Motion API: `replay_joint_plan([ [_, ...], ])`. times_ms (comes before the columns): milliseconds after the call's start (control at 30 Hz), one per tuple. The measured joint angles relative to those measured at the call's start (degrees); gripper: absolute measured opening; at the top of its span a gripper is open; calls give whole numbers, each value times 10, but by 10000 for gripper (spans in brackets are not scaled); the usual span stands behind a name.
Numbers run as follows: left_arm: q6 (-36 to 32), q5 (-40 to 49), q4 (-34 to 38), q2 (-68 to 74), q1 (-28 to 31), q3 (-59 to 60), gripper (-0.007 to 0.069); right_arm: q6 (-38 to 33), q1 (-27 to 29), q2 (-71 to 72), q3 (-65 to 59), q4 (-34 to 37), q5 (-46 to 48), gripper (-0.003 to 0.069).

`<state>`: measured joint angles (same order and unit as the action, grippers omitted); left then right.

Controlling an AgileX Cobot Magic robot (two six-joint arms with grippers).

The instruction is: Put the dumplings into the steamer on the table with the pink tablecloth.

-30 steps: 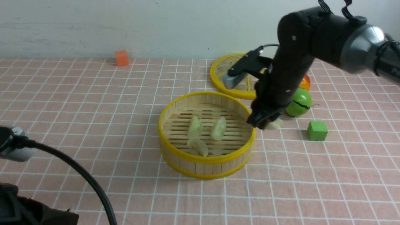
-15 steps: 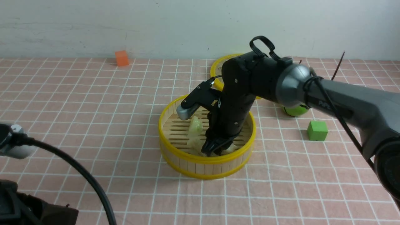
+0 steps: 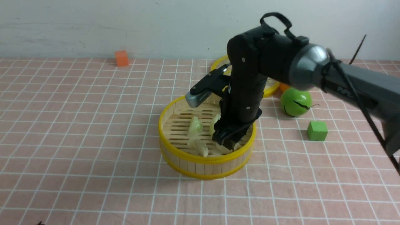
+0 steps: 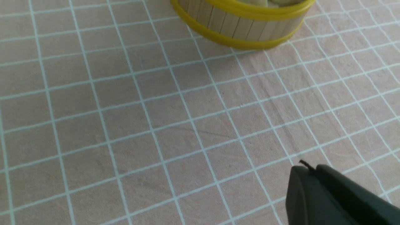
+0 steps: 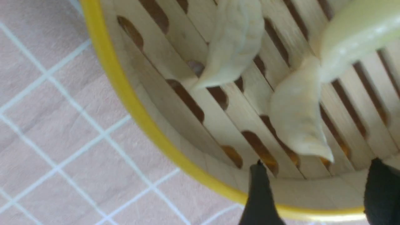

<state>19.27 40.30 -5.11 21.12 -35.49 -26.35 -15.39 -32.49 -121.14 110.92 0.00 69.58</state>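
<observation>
The steamer [image 3: 175,156] stands mid-table on the pink tablecloth [image 3: 93,125]. Inside it lie a pale green dumpling [image 3: 195,126], a second green one [image 3: 215,122] half hidden by the arm, a cream one [image 3: 198,146] and another cream one [image 3: 222,150]. My right gripper [image 3: 229,140] hangs open and empty above the steamer. The right wrist view shows the open gripper [image 5: 318,187] over the near wall, two cream dumplings [image 5: 234,47] [image 5: 297,125] and a green one [image 5: 353,34]. My left gripper [image 4: 307,170] is shut and empty over bare cloth, short of the steamer [image 4: 243,25].
The flat yellow-rimmed lid [image 3: 269,89] lies behind my right arm. A green ball [image 3: 295,101] and an orange thing [image 3: 283,87] sit right of the steamer, a green cube [image 3: 317,130] nearer. An orange cube [image 3: 121,58] sits by the far wall.
My right gripper carried a cream dumpling from right of the steamer into it, let it go and rose a little. The left arm has drawn back out of the front view.
</observation>
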Motion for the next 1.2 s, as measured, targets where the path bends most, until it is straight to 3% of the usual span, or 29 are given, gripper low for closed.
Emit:
replay_joint_plan([
  [100,1,0,-9,-45,0,2,20,12,0,34,1,13,6,375],
  [133,1,0,-10,-75,0,2,20,19,0,64,-4,28,8,318],
  [200,1,0,-11,-92,0,2,22,22,0,86,-12,39,9,278],
  [300,1,1,-12,-120,0,2,29,26,0,161,-65,76,11,115],
  [400,1,2,-13,-122,0,2,35,26,0,235,-141,87,11,0],
  [533,1,4,-13,-123,0,2,38,28,0,325,-234,87,-27,-20],
  [867,1,9,-13,-123,0,2,38,29,0,684,-546,102,-271,-18],
  [1200,1,10,-13,-123,0,2,50,30,0,934,-718,106,-472,-11],
])
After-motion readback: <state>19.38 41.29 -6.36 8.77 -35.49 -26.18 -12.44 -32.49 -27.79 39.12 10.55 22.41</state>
